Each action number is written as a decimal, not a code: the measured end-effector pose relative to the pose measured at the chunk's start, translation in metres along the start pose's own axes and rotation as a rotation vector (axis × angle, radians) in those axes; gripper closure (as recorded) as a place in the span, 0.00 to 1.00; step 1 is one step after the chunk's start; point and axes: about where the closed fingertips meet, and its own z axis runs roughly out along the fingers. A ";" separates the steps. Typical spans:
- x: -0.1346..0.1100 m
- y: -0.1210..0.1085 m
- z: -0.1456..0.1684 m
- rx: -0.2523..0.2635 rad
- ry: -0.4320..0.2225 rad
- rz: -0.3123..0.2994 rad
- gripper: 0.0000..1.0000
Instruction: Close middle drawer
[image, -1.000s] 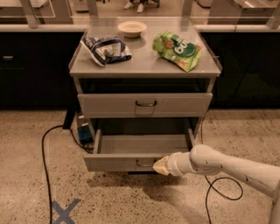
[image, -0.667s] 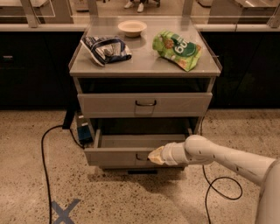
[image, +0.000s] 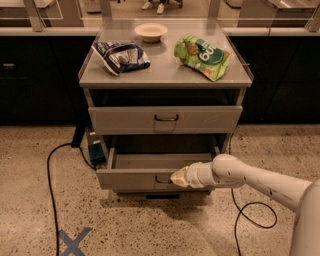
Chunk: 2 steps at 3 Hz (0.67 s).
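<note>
The middle drawer (image: 135, 178) is the wide, shallow grey drawer with a low plain front, and it stands pulled out from the cabinet with its bare grey inside (image: 160, 161) showing. Its small dark handle is partly hidden by my gripper. My gripper (image: 178, 177) reaches in from the right on a white arm (image: 250, 177). Its cream tip is shut and empty, and it rests against the drawer front at the centre, by the handle.
Above is the taller-fronted grey drawer (image: 165, 120), slightly out. The cabinet top (image: 165, 75) holds a blue-white bag (image: 120, 56), a green bag (image: 202, 56) and a bowl (image: 151, 32). A black cable (image: 50, 175), a blue device (image: 96, 150) and a blue X mark (image: 74, 241) are on the floor to the left; another cable (image: 250, 215) lies to the right.
My gripper has moved left and towards the cabinet along the drawer front. The middle drawer has slid a little way in.
</note>
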 end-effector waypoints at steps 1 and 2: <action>-0.010 -0.019 -0.001 0.029 -0.031 0.006 1.00; -0.051 -0.039 0.002 0.046 -0.077 -0.054 1.00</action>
